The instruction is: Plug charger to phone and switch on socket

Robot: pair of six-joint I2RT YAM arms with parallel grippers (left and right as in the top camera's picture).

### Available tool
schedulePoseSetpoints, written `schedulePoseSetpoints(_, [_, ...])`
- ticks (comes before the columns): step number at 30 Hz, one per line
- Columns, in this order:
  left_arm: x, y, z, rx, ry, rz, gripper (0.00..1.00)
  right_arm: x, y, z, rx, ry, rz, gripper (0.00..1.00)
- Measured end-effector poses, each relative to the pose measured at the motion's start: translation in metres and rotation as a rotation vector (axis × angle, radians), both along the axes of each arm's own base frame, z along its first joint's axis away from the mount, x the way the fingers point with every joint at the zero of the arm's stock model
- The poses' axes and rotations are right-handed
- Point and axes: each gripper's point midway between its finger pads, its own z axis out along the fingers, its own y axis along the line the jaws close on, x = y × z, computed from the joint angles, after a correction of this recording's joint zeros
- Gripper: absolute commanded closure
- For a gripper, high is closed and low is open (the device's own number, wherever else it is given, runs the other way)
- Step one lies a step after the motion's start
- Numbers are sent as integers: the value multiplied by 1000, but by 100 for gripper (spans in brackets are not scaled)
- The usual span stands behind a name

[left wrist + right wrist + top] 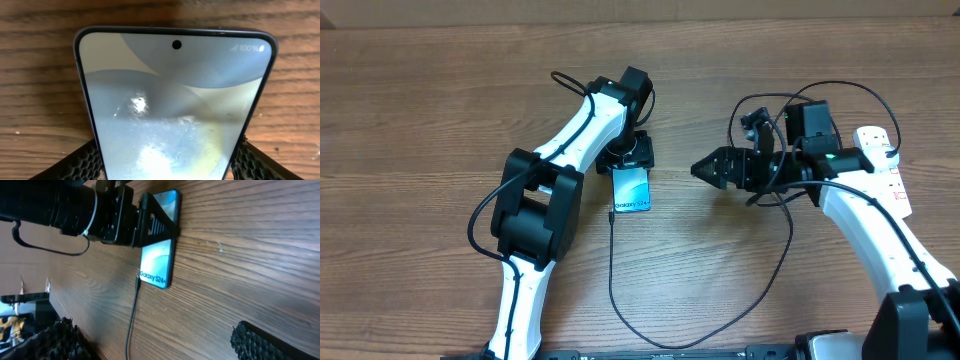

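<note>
The left arm rises from the near edge, elbow folded, wrist bent down. The left tool [629, 166] clamps the far end of the Galaxy phone [631, 193], which lies mid-tabletop (screen lit). The charger cable [611, 265] meets the phone's near end. The right tool [704, 169], fingers spread wide and empty, points left toward the phone.

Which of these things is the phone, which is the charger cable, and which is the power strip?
phone [631, 189]: overhead view, middle of its lit screen.
charger cable [610, 262]: overhead view, straight stretch below the phone.
power strip [875, 137]: overhead view, white end showing behind the right arm.
</note>
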Motion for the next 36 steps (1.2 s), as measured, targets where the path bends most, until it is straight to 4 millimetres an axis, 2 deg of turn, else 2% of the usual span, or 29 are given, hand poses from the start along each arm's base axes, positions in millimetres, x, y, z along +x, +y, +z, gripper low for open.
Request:
schedulePoseSetpoints(5, [-4, -6, 1, -38, 15, -31, 31, 3, 21, -16, 19, 35, 30, 0])
schedulePoseSetpoints(9, [-7, -9, 2, -58, 29, -45, 31, 0, 47, -33, 29, 58, 90, 0])
schedulePoseSetpoints(13, [-11, -12, 3, -78, 47, -65, 31, -4, 71, -57, 41, 113, 121, 0])
schedulePoseSetpoints(17, [-16, -15, 4, -105, 69, -83, 31, -3, 82, -83, 45, 184, 102, 1])
schedulePoseSetpoints(22, [-23, -18, 5, -142, 104, -100, 31, -1, 86, -98, 48, 223, 82, 14])
schedulePoseSetpoints(26, [-25, -19, 7, -193, 124, -95, 30, 0, 92, -95, 67, 207, 91, 25])
schedulePoseSetpoints(33, [-26, -26, 14, -323, 161, -89, 31, -1, 105, -93, 88, 185, 117, 34])
schedulePoseSetpoints(34, [-26, -27, 16, -338, 164, -89, 31, -1, 107, -94, 90, 187, 119, 37])
schedulePoseSetpoints(36, [-27, -30, 18, -367, 171, -90, 31, -2, 110, -97, 91, 192, 123, 50])
